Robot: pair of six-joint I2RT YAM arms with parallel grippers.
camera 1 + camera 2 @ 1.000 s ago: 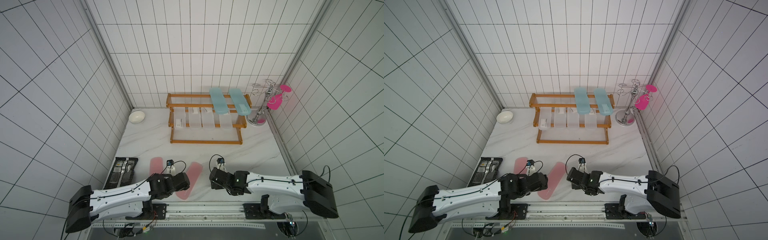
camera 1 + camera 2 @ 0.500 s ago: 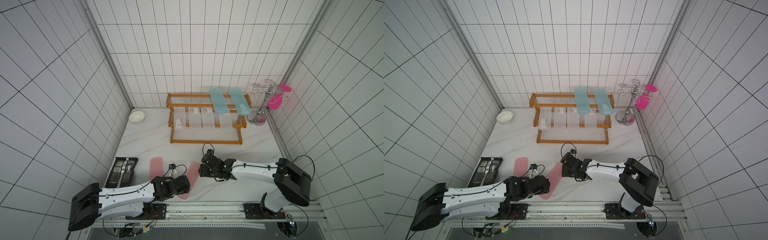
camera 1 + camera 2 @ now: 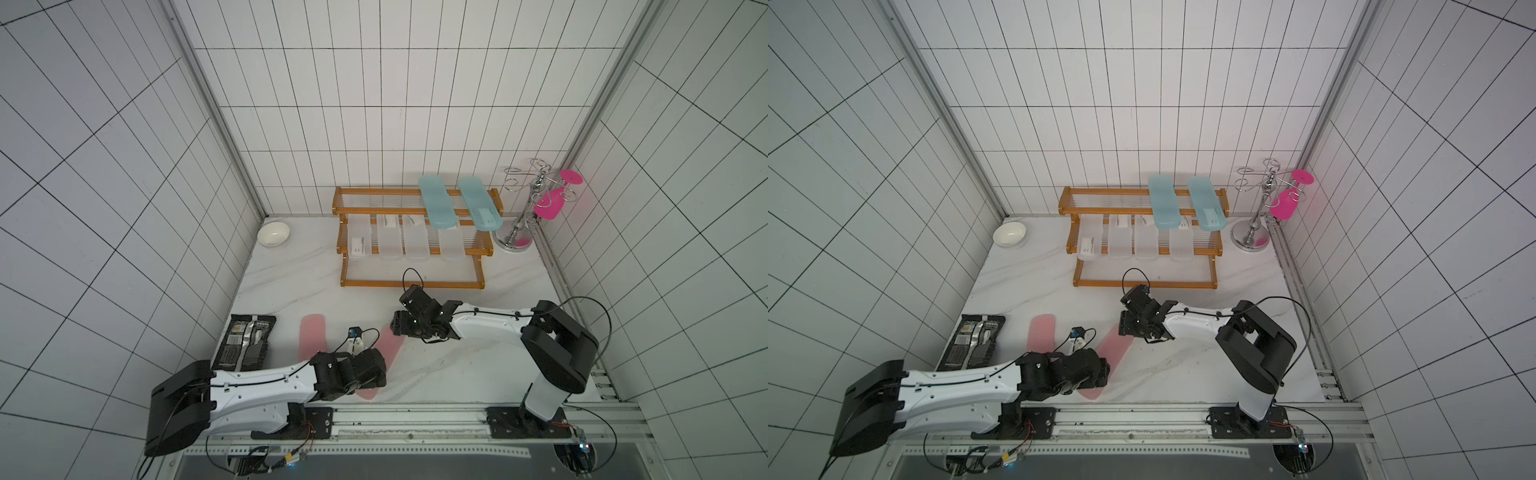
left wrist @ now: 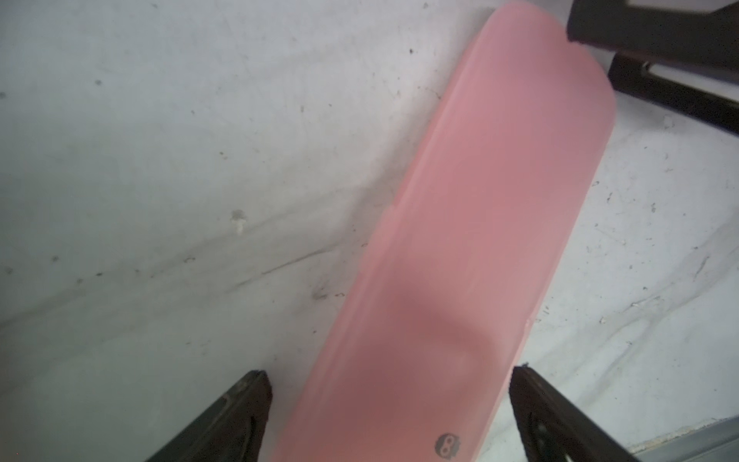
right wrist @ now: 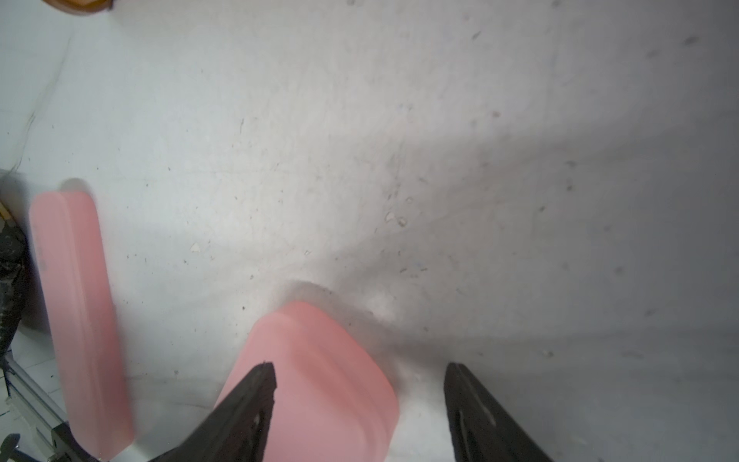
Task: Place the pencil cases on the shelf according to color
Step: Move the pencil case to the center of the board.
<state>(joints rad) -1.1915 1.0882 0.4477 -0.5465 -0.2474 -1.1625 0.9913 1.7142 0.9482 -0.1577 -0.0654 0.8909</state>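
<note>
Pink pencil case (image 3: 390,347) in a top view: flat and slantwise on the table (image 3: 457,374), well in front of the shelf (image 3: 411,284). Left wrist view: left gripper (image 4: 390,384) with jaws spread astride the end of the case farther from the shelf, pinching nothing; the smooth, thin-walled shell looks light, stiff and probably slippery, so a hold across its narrow width, on the two long edges, seems soundest. Right wrist view: right gripper (image 5: 360,372), jaws likewise spread, at the rounded end nearer the shelf, one finger (image 5: 240,412) overlapping it, no pinch made.
</note>
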